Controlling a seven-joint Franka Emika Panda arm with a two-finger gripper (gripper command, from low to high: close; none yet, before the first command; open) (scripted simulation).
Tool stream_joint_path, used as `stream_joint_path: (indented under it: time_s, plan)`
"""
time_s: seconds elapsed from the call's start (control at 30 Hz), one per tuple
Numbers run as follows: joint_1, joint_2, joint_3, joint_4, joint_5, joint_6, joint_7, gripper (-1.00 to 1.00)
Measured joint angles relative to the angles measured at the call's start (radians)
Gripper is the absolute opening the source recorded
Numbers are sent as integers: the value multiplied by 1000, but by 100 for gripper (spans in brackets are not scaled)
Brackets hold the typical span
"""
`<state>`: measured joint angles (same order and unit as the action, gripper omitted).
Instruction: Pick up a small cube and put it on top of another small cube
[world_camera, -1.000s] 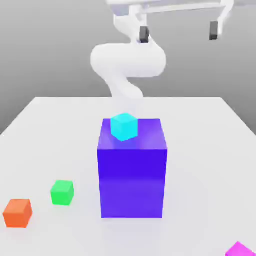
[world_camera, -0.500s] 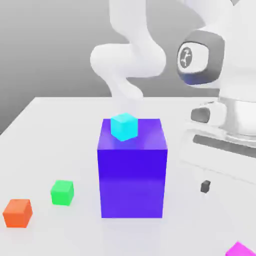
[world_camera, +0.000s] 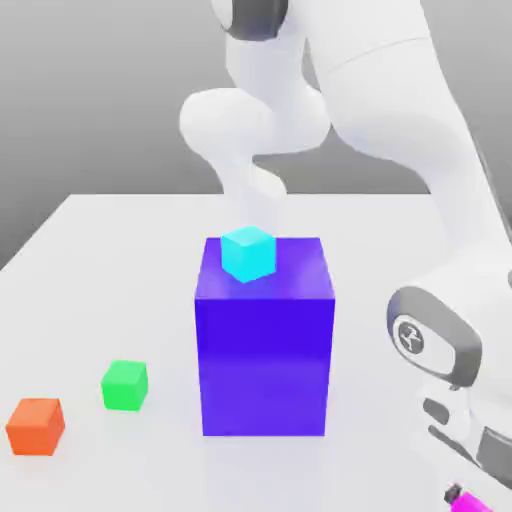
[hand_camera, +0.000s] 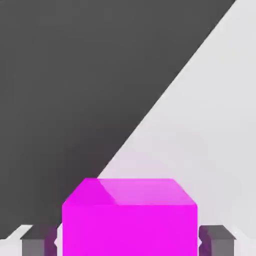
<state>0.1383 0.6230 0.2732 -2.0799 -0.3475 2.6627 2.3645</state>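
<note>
The gripper (hand_camera: 129, 242) seems to pinch the small matte magenta cube (hand_camera: 130, 230) between its fingertips; lift straight up, grip level

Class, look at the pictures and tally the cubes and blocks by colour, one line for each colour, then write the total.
Orange cube: 1
Green cube: 1
Light blue cube: 1
Pink cube: 1
Big dark blue block: 1
Total: 5

Bright, even light; faint block reflection; edges maybe a bit soft.
</note>
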Motion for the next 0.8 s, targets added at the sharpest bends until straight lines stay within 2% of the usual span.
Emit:
stream_joint_path:
  time_s: [0.1,0.3,0.47,0.63,0.8]
  plan:
    - [-1,-3,1,-1,2,-1,0,-100]
    - [-80,-173,69,-47,94,-88,-85,-100]
    - [-243,-343,51,-178,236,-58,-147,-100]
    - [-374,-519,-19,-322,384,-20,-205,-100]
    - [-518,-691,-97,-468,491,26,-232,-100]
